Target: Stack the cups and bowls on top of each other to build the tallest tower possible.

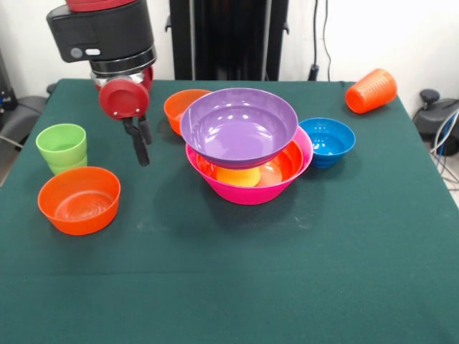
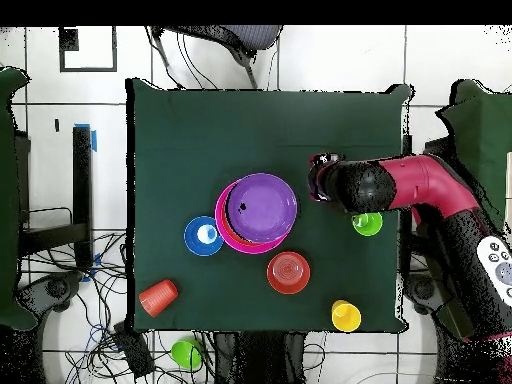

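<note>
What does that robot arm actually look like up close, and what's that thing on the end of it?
The arm is thick and rounded, with dark red shells and black sections. Its end is a chunky black housing with a small white marking on its side, ringed below by a silver-grey band. Under that sits a round red disc, and from it hangs the gripper: slim black fingers, empty. No loose cables show on the arm.

Dark green tabletop [image 1: 237, 287]; purple bowl [image 1: 239, 125] over pink bowl [image 1: 251, 192]; blue bowl [image 1: 328, 140]; green cup [image 1: 62, 147]; red-black arm [image 1: 107, 36].
</note>
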You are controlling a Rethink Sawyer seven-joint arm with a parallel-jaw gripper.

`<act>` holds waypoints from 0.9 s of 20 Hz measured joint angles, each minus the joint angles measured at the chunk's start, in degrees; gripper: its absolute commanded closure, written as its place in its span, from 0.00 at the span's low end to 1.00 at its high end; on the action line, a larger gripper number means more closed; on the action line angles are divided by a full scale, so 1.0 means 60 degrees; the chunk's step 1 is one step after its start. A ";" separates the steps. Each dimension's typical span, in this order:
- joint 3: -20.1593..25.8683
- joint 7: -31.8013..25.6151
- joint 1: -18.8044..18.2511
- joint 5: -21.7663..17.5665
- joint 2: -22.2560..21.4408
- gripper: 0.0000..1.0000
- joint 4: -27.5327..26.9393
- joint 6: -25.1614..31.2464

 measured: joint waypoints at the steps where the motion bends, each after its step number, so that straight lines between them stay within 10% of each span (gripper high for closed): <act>1: -0.0006 0.0000 -0.0043 -0.0018 0.0014 0.00 -0.0001 0.0000; 18: -0.0147 -0.0026 -0.0085 -0.0166 0.0079 0.00 -0.0210 0.0092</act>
